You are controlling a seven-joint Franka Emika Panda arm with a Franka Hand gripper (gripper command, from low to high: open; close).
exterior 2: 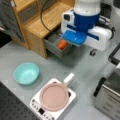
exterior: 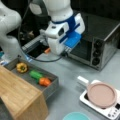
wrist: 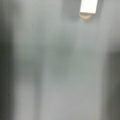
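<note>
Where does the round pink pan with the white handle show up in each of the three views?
In a front view: round pink pan with the white handle, bottom right, on the white cooktop.
In a front view: bottom centre, handle toward the open grey drawer.
Wrist view: only the handle tip, top edge.
Shared landmark: the cooktop in both front views.

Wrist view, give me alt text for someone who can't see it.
A bare grey table surface fills nearly the whole wrist view. At the top edge, the white handle of the pan pokes in, with the handle's small tan end below it. The gripper does not show.
</note>
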